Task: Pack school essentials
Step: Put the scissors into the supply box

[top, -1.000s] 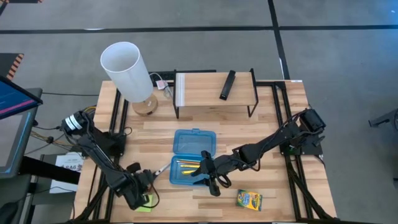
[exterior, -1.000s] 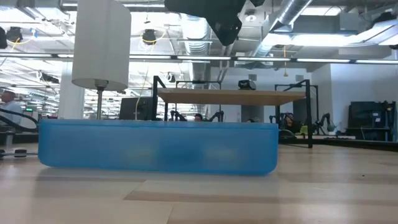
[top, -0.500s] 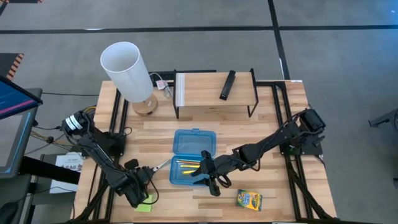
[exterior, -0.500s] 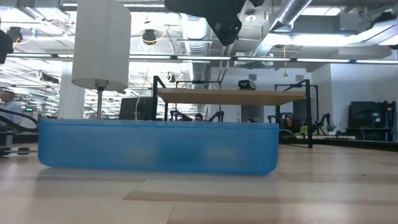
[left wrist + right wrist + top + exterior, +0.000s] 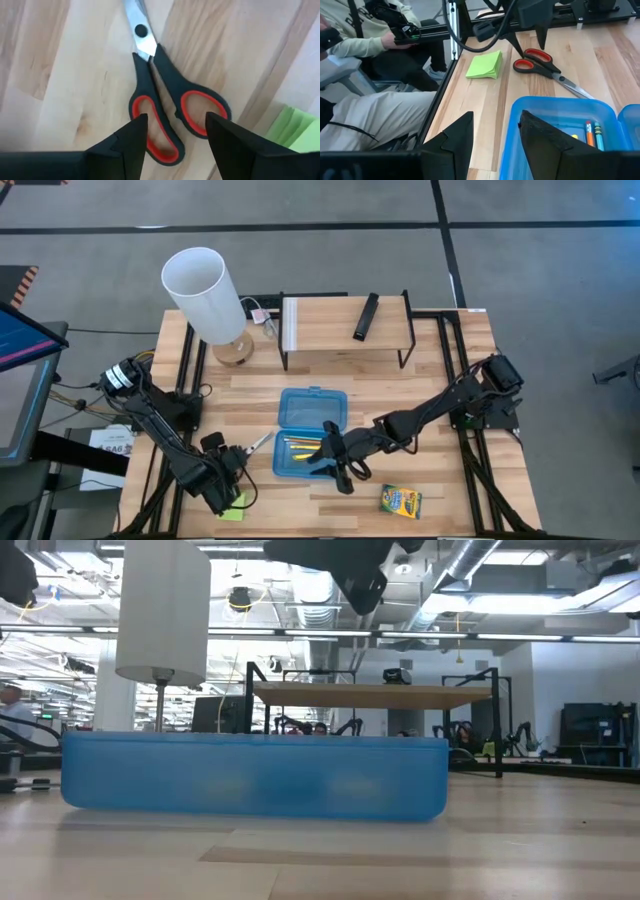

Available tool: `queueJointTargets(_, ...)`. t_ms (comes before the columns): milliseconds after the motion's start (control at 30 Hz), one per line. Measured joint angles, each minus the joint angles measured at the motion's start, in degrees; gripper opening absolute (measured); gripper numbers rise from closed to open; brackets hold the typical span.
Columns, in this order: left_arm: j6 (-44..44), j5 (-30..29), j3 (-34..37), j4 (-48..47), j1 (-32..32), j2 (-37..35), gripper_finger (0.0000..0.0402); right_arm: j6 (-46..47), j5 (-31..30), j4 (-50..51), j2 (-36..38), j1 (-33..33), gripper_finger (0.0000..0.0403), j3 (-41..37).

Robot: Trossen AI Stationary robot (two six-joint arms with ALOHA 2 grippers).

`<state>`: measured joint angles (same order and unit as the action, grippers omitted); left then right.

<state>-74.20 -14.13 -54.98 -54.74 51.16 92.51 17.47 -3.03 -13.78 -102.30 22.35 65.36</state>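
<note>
The orange-handled scissors (image 5: 256, 445) lie flat on the table left of the blue hinged case (image 5: 310, 435), blades toward the case. My left gripper (image 5: 175, 132) is open above their handle loops (image 5: 170, 117), pointing down, one finger over each side. In the right wrist view the left gripper (image 5: 530, 47) stands right at the handles. My right gripper (image 5: 335, 463) is open over the case's near right corner, touching nothing. Pencils (image 5: 300, 448) lie inside the case. The lime-green sticky-note pad (image 5: 232, 508) and the crayon box (image 5: 400, 502) lie near the table's near edge. No eraser shows.
A white-shaded lamp (image 5: 205, 290) stands at the far left. A wooden shelf (image 5: 340, 325) at the far side carries the black remote (image 5: 366, 316). A seated person (image 5: 375, 35) is beyond the table's left edge. The blue case (image 5: 250, 775) fills the low view.
My left gripper has shifted a little toward the far edge and the scissors, uncovering more of the sticky-note pad. The scissors have shifted a little toward the far edge too; the case and my right arm have stayed where they were.
</note>
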Motion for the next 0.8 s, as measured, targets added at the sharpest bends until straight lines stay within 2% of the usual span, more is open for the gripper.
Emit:
queueJointTargets(267,-4.42,-0.13,0.0,0.19,0.0,0.06,0.019,0.0,0.0,0.02,0.0,0.0,0.0178,0.0)
queueJointTargets(567,-5.37,0.3,0.14,0.28,-0.03,0.27,0.0235,0.01,0.0,0.02,0.0,0.0,0.0179,0.0)
queueJointTargets(800,-7.86,3.41,5.45,4.25,-0.61,0.27,0.0242,0.0,0.0,0.03,0.0,0.0,0.0177,0.0)
